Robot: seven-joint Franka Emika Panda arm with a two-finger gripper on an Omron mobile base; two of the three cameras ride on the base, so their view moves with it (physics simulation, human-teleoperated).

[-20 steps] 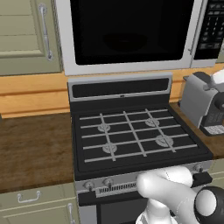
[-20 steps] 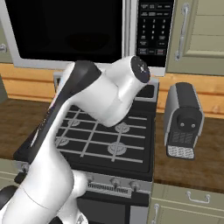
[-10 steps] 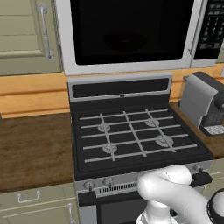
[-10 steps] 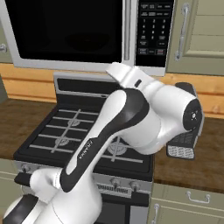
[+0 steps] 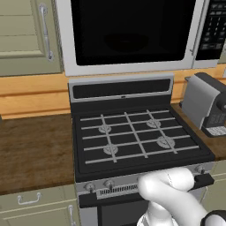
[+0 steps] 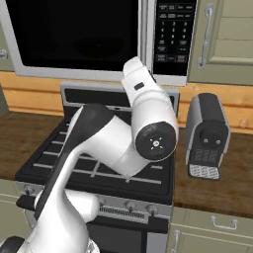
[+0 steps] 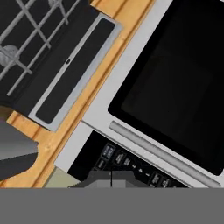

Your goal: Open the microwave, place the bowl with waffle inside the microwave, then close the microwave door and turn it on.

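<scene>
The microwave (image 5: 128, 35) hangs over the stove with its microwave door (image 5: 130, 31) shut. The door's long grey bar handle (image 5: 198, 27) stands beside the dark keypad (image 5: 214, 26). In the right base view my white forearm rises in front of the microwave (image 6: 74, 39), just below the keypad (image 6: 173, 34). The hand view is rolled and shows the door's black glass (image 7: 175, 78), the bar handle (image 7: 162, 154) and the keypad (image 7: 127, 162) close ahead. My gripper (image 7: 111, 177) is shut on nothing, its tips meeting at the bottom of that view. The bowl shows faintly through the door's dark glass; the waffle is out of view.
A black gas stove (image 5: 132, 137) sits under the microwave, with its back panel (image 7: 70, 65) in the hand view. A grey coffee machine stands on the wooden counter at the right. Beige cabinets flank the microwave.
My arm has come down at the elbow and wrist, with the hand tilted up; the forearm now points up at the microwave's keypad side. The coffee machine is no longer partly covered in the left base view.
</scene>
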